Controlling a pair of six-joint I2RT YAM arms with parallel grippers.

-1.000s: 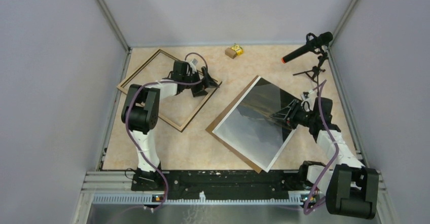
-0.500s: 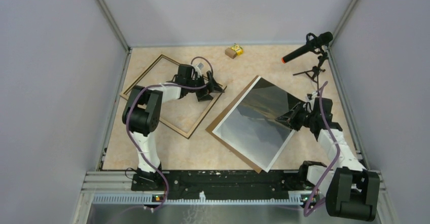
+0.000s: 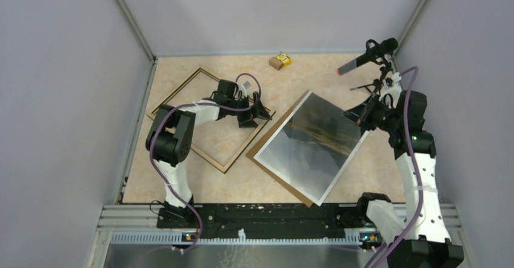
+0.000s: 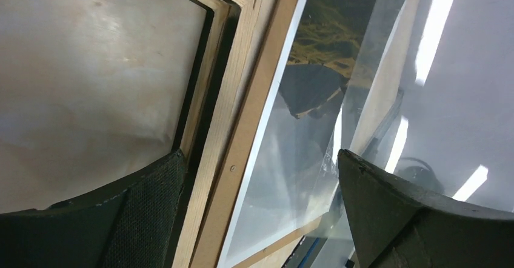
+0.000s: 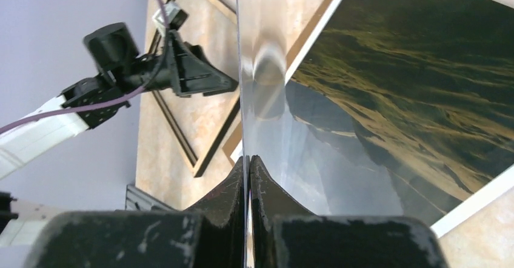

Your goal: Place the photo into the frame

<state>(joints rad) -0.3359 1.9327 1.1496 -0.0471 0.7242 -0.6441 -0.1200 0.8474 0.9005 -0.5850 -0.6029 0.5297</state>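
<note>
A beige, marbled worktop is boxed in by plain lavender-grey walls on the left, back and right. Metal posts stand in the far corners. A silver rail runs along the near edge. The light is soft and even.

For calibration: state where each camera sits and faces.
Top external: above and behind, looking down at the table; left gripper and right gripper show.
Left wrist: low over the frame corner, facing the photo; own open fingers show.
Right wrist: behind its shut fingers pinching a clear sheet, facing the left arm.
Shared: all show the photo and frame.
</note>
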